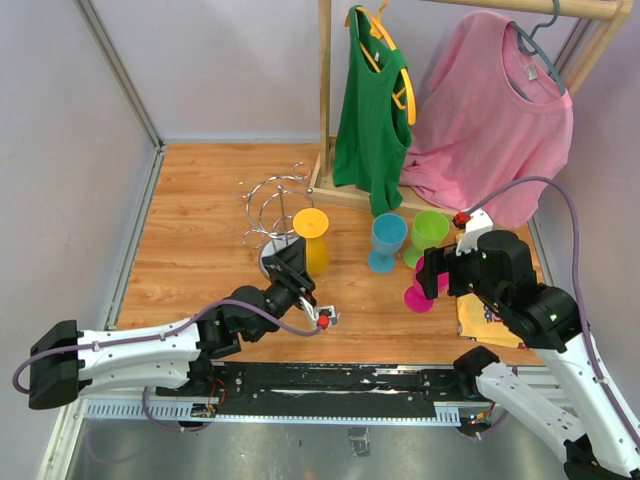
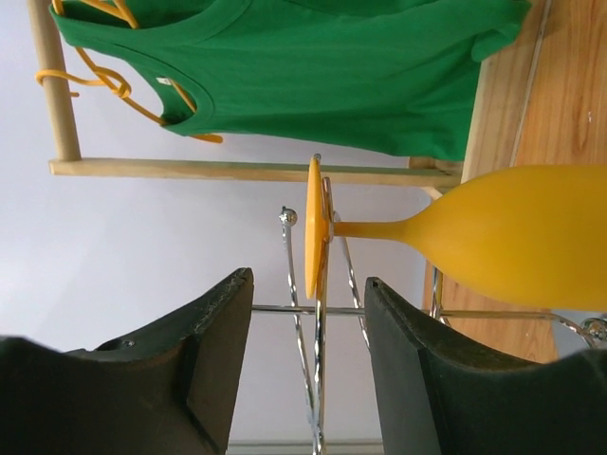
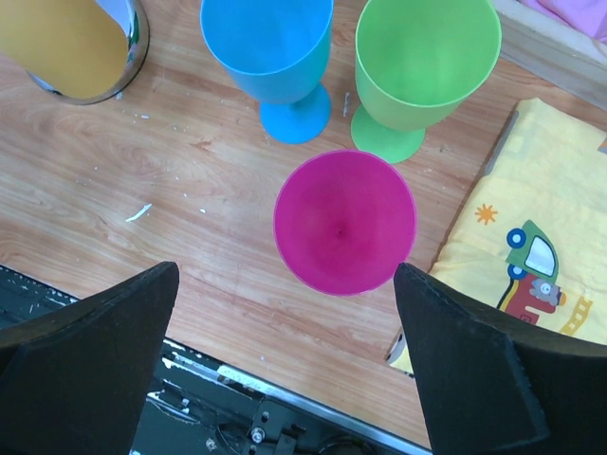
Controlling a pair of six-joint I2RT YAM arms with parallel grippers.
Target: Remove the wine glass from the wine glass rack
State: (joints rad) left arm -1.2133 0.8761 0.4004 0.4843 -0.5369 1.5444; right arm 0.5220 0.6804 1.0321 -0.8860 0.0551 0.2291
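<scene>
Two claws stand apart and empty. The right gripper [image 3: 285, 270] hovers over a pink cup [image 3: 344, 223]. The left gripper [image 2: 308, 280] is just short of the yellow wine glass [image 2: 512, 237], which hangs inverted, its foot caught in the wine glass rack [image 2: 287, 217]. Closing off-centre or pulling crookedly could snag the foot on the wire and tip the rack.

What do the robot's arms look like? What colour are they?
The left arm and the right arm are white tubes with black joints. Each has a looping purple cable, a little red dot, and a chunky black pincer.
</scene>
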